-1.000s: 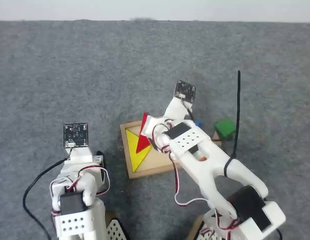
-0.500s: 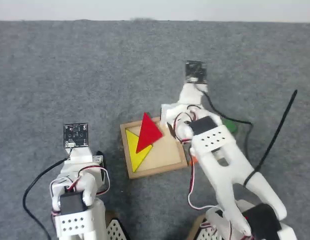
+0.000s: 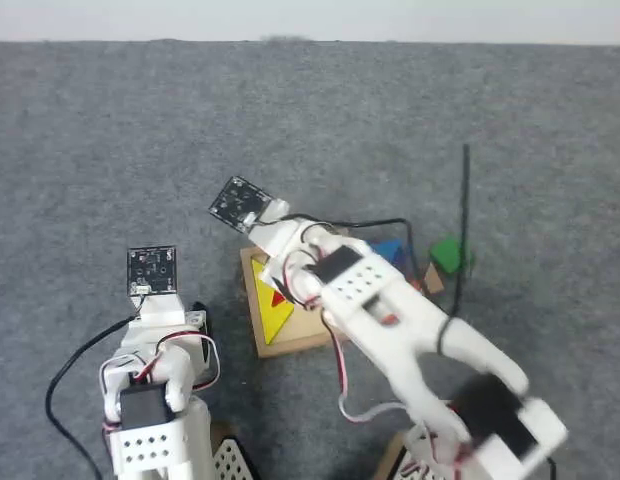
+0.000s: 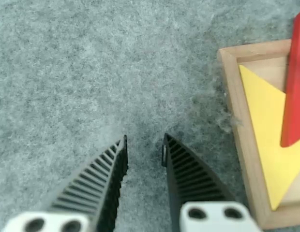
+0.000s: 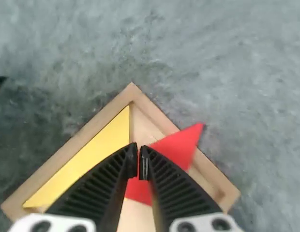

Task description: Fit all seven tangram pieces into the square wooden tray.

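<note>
red triangle (image 5: 176, 145) sits under right pincer (image 5: 139, 147), tips together, over the tray (image 5: 92, 129); left pincer (image 4: 144, 140) apart.

It looked like a robotics lab: a grey felt table (image 3: 140, 120) (pale wall (image 3: 310, 20) along the top) carried the left arm (image 3: 155, 400) and right arm (image 3: 410, 330) at bottom.
</note>
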Controlling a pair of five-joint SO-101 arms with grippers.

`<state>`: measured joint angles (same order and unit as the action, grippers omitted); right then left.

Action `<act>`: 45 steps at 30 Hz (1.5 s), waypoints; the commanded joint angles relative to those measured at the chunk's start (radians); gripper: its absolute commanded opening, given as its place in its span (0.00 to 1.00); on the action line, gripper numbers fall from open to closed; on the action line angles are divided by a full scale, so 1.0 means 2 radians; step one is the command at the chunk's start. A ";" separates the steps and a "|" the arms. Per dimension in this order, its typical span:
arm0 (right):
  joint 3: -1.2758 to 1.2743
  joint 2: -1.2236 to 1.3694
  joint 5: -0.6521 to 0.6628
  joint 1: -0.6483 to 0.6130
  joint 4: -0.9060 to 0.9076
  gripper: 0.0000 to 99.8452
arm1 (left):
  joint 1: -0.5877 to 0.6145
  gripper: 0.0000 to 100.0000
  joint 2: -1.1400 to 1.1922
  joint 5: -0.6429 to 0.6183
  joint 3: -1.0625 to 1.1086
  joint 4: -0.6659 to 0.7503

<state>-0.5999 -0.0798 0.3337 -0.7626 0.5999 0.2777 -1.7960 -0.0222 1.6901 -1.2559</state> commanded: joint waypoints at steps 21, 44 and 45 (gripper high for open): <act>0.120 0.112 0.017 0.074 0.004 0.01 | 0.003 0.11 -0.007 0.002 -0.003 -0.001; 0.074 0.063 0.013 0.094 -0.036 0.01 | 0.003 0.11 -0.007 0.002 -0.003 -0.001; 0.074 0.065 0.013 0.086 -0.038 0.01 | 0.003 0.11 -0.007 0.002 -0.003 -0.001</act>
<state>-0.4618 0.1181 0.3751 -0.5585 0.5631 0.2777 -1.7960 -0.0222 1.6901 -1.2559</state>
